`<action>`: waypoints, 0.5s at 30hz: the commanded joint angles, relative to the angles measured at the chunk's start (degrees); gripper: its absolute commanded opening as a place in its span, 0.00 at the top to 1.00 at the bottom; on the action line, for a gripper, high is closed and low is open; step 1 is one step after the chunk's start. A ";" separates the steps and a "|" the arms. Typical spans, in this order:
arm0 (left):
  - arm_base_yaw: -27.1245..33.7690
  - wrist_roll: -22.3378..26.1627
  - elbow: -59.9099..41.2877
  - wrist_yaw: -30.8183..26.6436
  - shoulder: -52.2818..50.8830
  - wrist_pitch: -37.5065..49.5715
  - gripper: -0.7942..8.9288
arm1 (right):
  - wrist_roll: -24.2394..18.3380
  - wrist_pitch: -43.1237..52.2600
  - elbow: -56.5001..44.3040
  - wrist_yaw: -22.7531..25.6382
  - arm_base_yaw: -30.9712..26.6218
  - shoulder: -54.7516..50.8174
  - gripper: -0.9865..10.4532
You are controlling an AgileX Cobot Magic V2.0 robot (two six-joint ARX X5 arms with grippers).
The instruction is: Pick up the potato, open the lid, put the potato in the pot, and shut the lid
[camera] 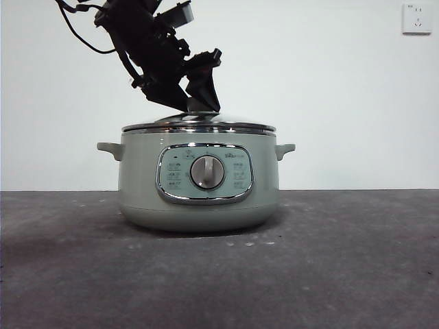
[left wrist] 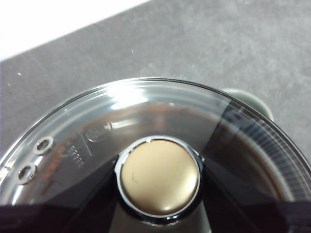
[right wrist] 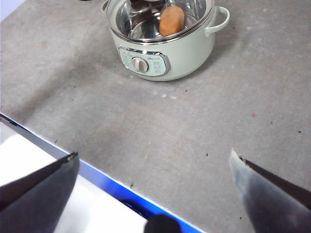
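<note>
The left gripper (camera: 199, 96) comes down from the upper left of the front view, dark and tilted, and its tips meet the top of the lid (camera: 199, 125). In the left wrist view the same gripper (left wrist: 159, 194) has one dark jaw on each side of the knob (left wrist: 159, 177). The knob looks golden-beige there, with a shiny ring around it, and the jaws are narrow and hold it between them. Two small metal vent holes (left wrist: 35, 158) are in the glass near the rim of the lid (left wrist: 121, 104).

In the middle of the front view stands the pot (camera: 199, 205), pale green, on the dark grey bench (camera: 357, 274). The lid sits flat on the rim of the pot, and its metal edge is level. On the front of the pot there is a control panel (camera: 204, 173) with a chrome frame and a silver dial (camera: 207, 171) in its centre. One small handle (camera: 110, 149) is on the left side and another (camera: 285, 149) on the right side.

The potato (right wrist: 172, 20) is inside the pot (right wrist: 165, 53); the right wrist view shows it orange-brown through the glass, leaning toward the right wall.

The right gripper (right wrist: 153, 194) is well apart from the pot, over the near edge of the bench (right wrist: 194, 136). Its jaws are wide apart and hold nothing.

On the white wall at the upper right of the front view is a socket (camera: 417, 18).
</note>
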 commanded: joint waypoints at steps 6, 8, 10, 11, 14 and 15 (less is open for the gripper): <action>-0.04 0.55 0.70 0.28 0.59 1.92 0.93 | 0.59 -1.38 -0.59 0.07 0.04 -0.28 0.45; -0.04 0.52 0.70 0.28 0.59 1.75 0.93 | 0.52 -1.38 -0.59 0.04 0.04 -0.28 0.45; -0.04 0.52 0.70 0.28 0.59 1.60 0.93 | 0.33 -1.38 -0.59 0.07 0.04 -0.28 0.45; -0.04 0.50 0.70 0.28 0.59 1.57 0.93 | 0.35 -1.38 -0.59 0.07 0.04 -0.28 0.45; -0.04 0.50 0.70 0.28 0.59 1.51 0.91 | 0.35 -1.38 -0.59 0.09 0.04 -0.28 0.45; -0.04 0.50 0.70 0.31 0.59 1.38 0.91 | 0.33 -1.38 -0.59 0.09 0.04 -0.28 0.45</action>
